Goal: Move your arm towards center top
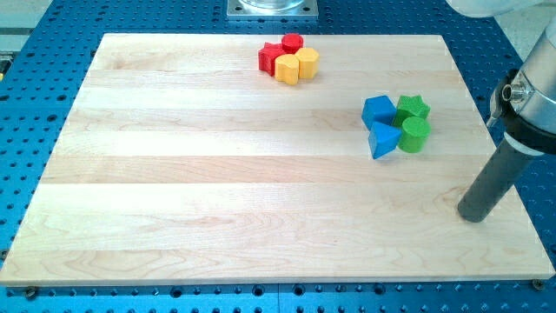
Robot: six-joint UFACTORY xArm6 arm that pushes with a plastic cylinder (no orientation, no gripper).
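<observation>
Near the top edge's middle, a cluster of red blocks (280,54) and yellow blocks (297,65) is seen. Further right sit blue blocks (380,124) and green blocks (413,122). My tip (473,215) is placed near the right edge; no jaws are fitted. The goal is judged up-left.

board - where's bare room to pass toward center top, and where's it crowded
Free: the whole left half and the bottom, plus the lane between the red-yellow blocks and the blue-green blocks. Crowded: those two clusters. My tip sits lower right of the blue-green ones.
</observation>
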